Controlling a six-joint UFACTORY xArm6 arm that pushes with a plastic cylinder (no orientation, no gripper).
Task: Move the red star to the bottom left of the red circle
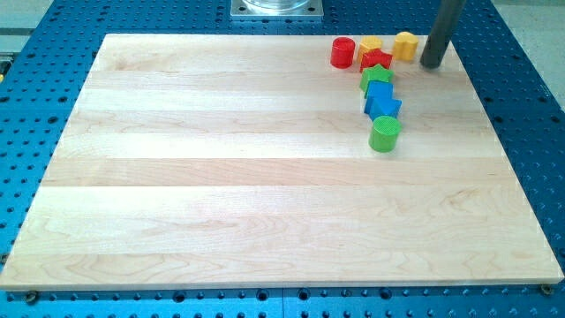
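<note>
Red star (376, 60) sits near the board's top right, in a tight cluster w/ the other blocks. Red circle (342, 52) is just to its left and a bit higher, edges close or touching, can't tell which. Yellow block (370, 45) directly above the star, touching it; shape unclear, partly hidden behind the star. Another yellow block (405, 45), roughly heart-shaped, sits to the star's upper right, slightly apart.

Below the star a column runs down the view: green star (376, 78) touching the red star's lower edge, then blue cube (380, 91), then blue triangle (384, 108), then green cylinder (384, 134) at the bottom. All packed close, each touching or nearly touching the next.

My tip (432, 64) is on the board at the cluster's right, just beside the heart-shaped yellow block, right of the red star w/ a gap between. Not touching any block as far as I can see. It's a plain rod, nothing to spread or pinch, holding nothing.

Wooden board (221, 177) lies on a blue perforated table (530, 132). Metal base plate (276, 9) at the view's top edge.
</note>
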